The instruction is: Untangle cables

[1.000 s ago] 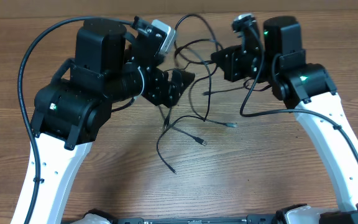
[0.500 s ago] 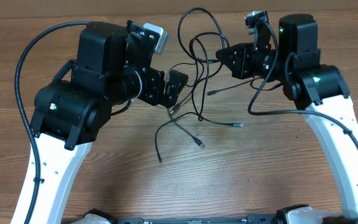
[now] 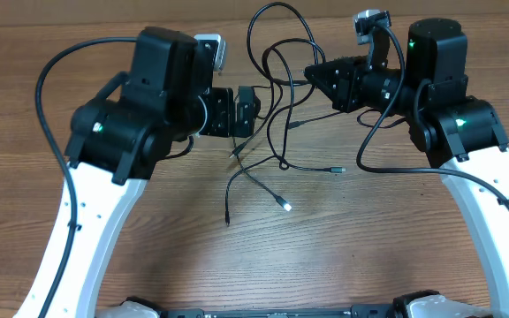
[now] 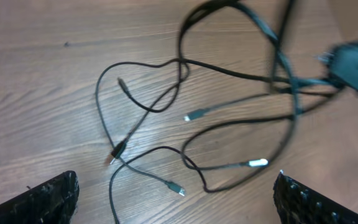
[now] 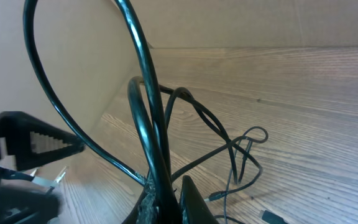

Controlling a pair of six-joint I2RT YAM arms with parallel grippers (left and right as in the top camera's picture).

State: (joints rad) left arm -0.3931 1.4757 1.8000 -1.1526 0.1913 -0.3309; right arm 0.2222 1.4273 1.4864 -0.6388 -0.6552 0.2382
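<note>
**Left arm.** In the overhead view the left gripper (image 3: 239, 113) sits at about 11 o'clock from the centre of the table (image 3: 369, 256) and points toward 3 o'clock. Its jaws stand wide apart and hold nothing. In the left wrist view the two fingertips (image 4: 51, 199) show only at the lower corners, with the bare table and cords between them.

**Cables.** The cables (image 3: 310, 168) occupy the middle of the table and run toward 12 o'clock, between the two grippers.
- Several thin black cords cross one another near the centre.
- Free ends fan out toward 5, 6 and 7 o'clock, each ending in a small plug (image 3: 286, 206).
- One tall loop reaches toward 12 o'clock, near the far edge of the table.
- The left wrist view shows the cables (image 4: 229, 73) partly lifted off the wood, with three light-tipped plugs in view; the upper right of that view is blurred.

**Right arm.** The right gripper (image 3: 321, 75) sits at about 1 o'clock and points toward 9 o'clock. Its jaws are clamped together on the cables. In the right wrist view the cables (image 5: 143, 68) rise out of the right gripper (image 5: 166, 205) as a steep loop, and the rest trail down to the table.
</note>
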